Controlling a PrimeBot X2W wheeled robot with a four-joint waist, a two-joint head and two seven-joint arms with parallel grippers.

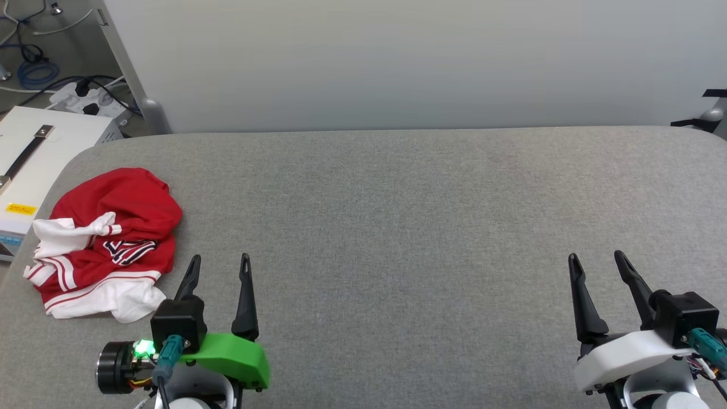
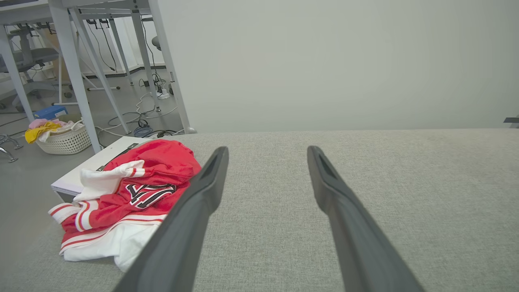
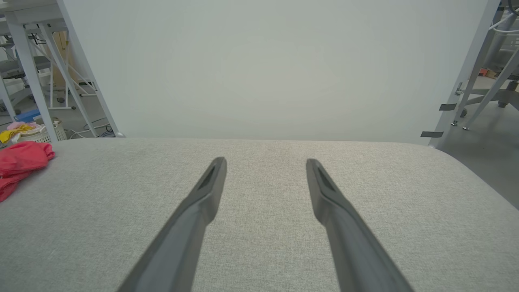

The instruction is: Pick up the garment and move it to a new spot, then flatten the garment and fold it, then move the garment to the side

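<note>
Lying crumpled — garment (image 1: 133,204) — far left.

I see a grey fabric-covered bench (image 1: 397,227) backed by a pale panel (image 1: 397,57). Left of it are a white box (image 1: 68,136), a power strip (image 1: 71,97) and a white basket (image 2: 67,142).

Bench layout: one garment, two grippers.
The garment (image 1: 108,244) lies on the bench (image 1: 397,216) at its left end. The left gripper (image 1: 220,258) is over the near edge, just right of the garment and apart from it. The right gripper (image 1: 596,255) is over the near right end, well apart from both. A panel (image 1: 397,62) stands behind the bench, and a box (image 1: 40,153) sits beside its left end. A basket (image 2: 65,140) stands on the floor (image 2: 125,97) beyond.
</note>
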